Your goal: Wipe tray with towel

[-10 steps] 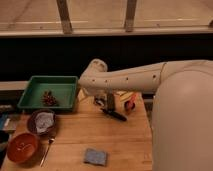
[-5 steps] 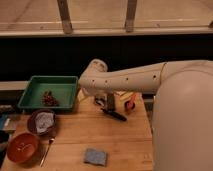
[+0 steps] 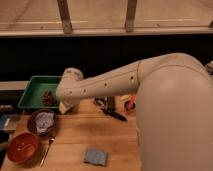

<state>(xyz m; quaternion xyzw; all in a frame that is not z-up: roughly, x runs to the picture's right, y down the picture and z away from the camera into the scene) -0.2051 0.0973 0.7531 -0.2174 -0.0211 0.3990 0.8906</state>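
Observation:
The green tray point(image 3: 31, 91) stands at the back left of the wooden table, with a brown clump point(image 3: 48, 98) lying in its front middle part. The pale towel point(image 3: 45, 121) lies crumpled inside a dark bowl point(image 3: 33, 125) just in front of the tray. My white arm reaches in from the right across the table. Its end bends down at the tray's right front corner, where the gripper point(image 3: 65, 106) hangs well above the tabletop. The gripper is open, holds nothing, and stands a little right of the towel, apart from it.
A round orange bowl point(image 3: 22, 146) sits at the front left with a metal utensil point(image 3: 46, 150) beside it. A blue-grey square pad point(image 3: 95, 156) lies near the front edge. A black-handled tool point(image 3: 116, 114) and a small red item point(image 3: 131, 103) lie under the arm.

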